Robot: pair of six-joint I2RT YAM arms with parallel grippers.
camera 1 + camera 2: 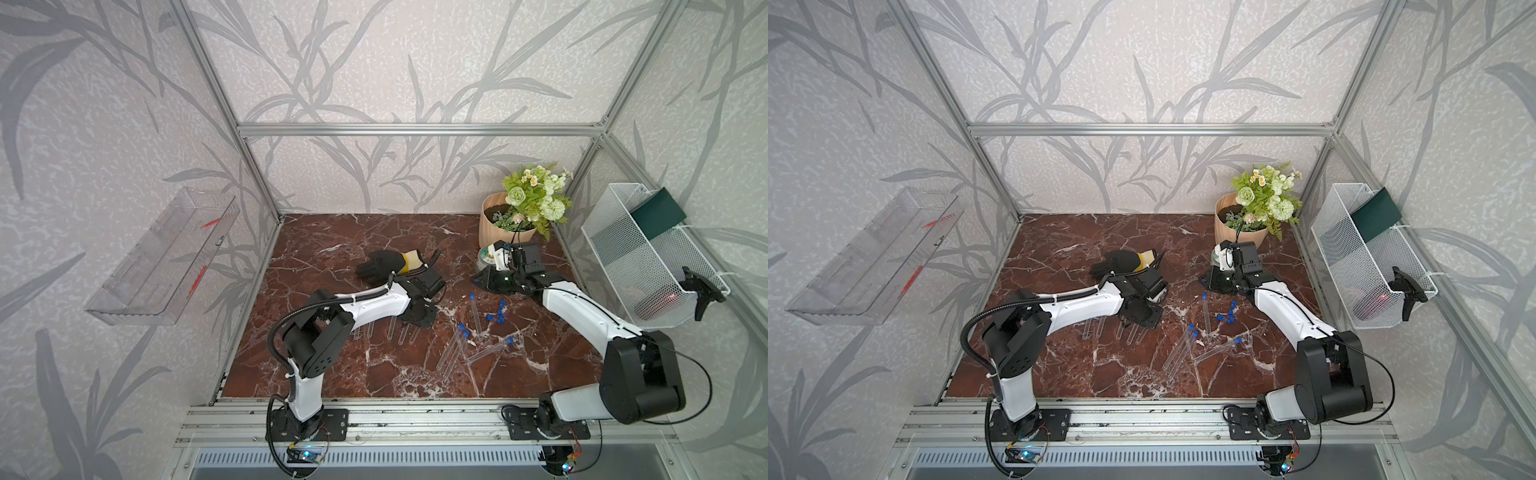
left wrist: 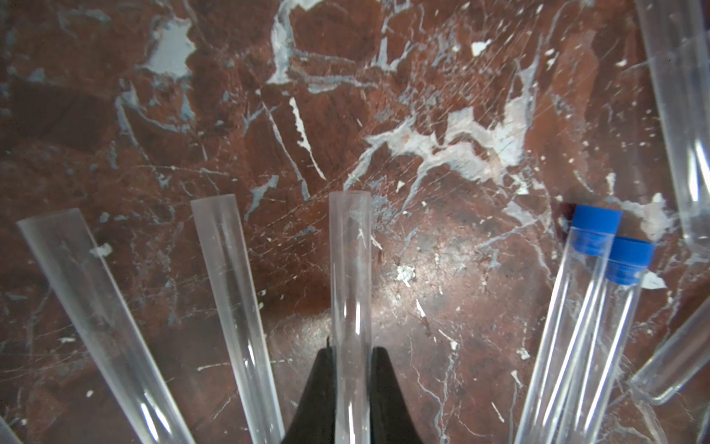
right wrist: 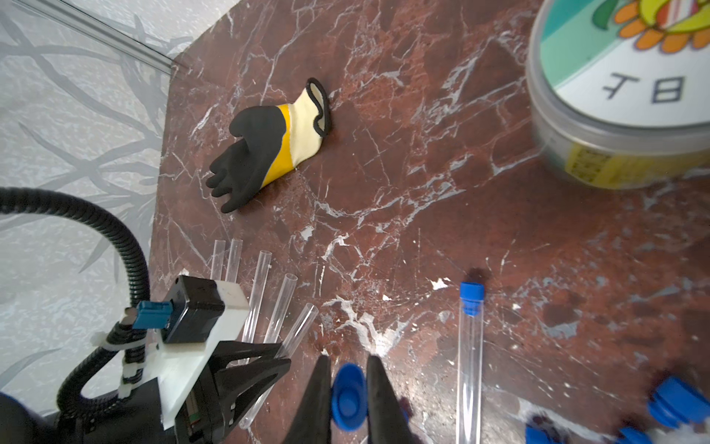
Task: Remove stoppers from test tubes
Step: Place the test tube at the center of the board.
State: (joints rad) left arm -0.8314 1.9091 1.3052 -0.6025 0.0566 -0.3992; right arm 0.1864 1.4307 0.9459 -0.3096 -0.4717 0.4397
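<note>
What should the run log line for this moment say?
left gripper: shut on open tube | right gripper: shut on blue stopper | capped tubes: some left to do

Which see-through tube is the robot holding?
The uncapped tube pinched in the left tool. The other tubes lie loose on the table, some with blue caps.

Left arm (image 1: pixel 374 307): rises from the front rail, elbow bent, white forearm reaching toward the middle.
Left gripper (image 2: pixel 351 351): black jaws clamped on an uncapped test tube (image 2: pixel 350 269).
Right arm (image 1: pixel 582 311): elbow raised, forearm stretched toward the back.
Right gripper (image 3: pixel 347 365): jaws pinching a blue stopper (image 3: pixel 347 399).
</note>
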